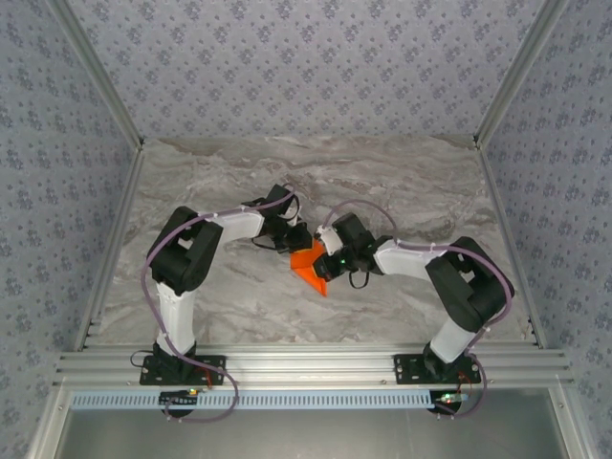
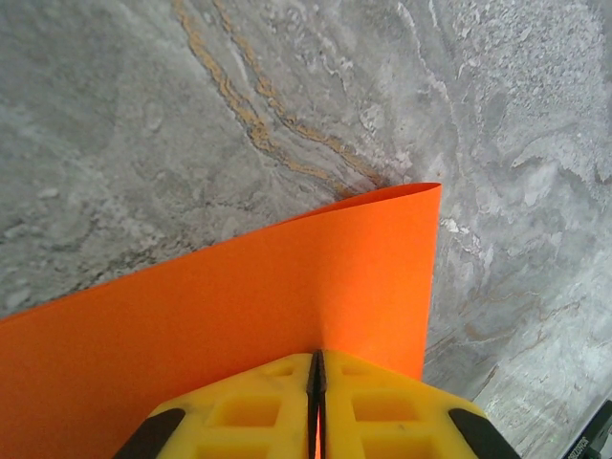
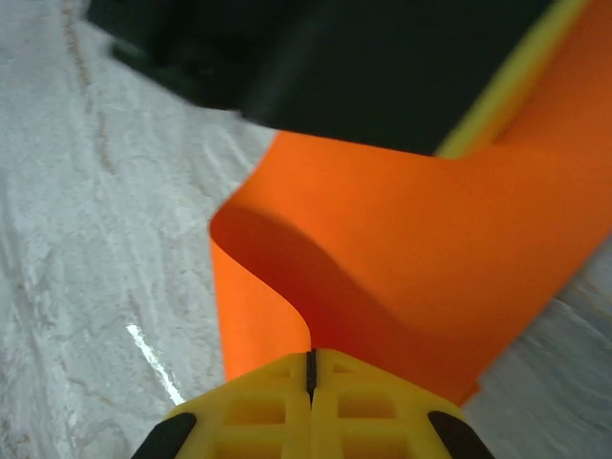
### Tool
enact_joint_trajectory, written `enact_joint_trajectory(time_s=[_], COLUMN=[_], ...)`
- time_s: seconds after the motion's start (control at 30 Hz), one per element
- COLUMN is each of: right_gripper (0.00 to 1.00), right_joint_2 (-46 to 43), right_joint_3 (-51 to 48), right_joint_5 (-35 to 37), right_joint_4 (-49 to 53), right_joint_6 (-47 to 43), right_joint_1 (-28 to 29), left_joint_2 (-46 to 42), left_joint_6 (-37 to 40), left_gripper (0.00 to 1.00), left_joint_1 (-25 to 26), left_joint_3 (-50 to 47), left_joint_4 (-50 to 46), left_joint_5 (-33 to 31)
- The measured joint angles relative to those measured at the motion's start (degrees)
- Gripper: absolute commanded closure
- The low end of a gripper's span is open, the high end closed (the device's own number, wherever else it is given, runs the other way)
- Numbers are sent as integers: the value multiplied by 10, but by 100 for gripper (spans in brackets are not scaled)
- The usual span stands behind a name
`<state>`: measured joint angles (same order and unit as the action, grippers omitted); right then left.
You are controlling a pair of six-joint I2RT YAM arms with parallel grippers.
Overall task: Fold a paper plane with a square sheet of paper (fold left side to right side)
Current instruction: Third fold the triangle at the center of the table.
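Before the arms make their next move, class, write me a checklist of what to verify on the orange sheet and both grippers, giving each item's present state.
1. Left gripper shut on the orange sheet: ok, jaws nearly together on the paper, in from its edges.
2. Right gripper shut on the orange sheet: ok, pinching it.
3. Orange sheet lying flat on the table: not ok, it bows in a loose curve by the right gripper.
4. Paper edges lined up for the fold: cannot tell, the grippers hide most of it.
5. Gap between the two grippers: cannot tell, from above they sit very close.
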<state>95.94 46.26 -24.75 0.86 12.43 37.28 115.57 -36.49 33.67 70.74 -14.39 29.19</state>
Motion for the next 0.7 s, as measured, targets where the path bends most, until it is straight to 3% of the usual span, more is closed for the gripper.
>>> enact_joint_trajectory(time_s=[0.7], right_gripper=[100], right_joint_2=[21], right_joint_3=[13], right_joint_5=[7], right_joint_4=[24], right_joint_6=[3], right_joint_1=[-23], left_joint_2=[0], left_joint_6=[0], left_gripper=[92], left_joint_1=[1], left_joint_3=[0], left_joint_4=[0], left_joint_5=[0])
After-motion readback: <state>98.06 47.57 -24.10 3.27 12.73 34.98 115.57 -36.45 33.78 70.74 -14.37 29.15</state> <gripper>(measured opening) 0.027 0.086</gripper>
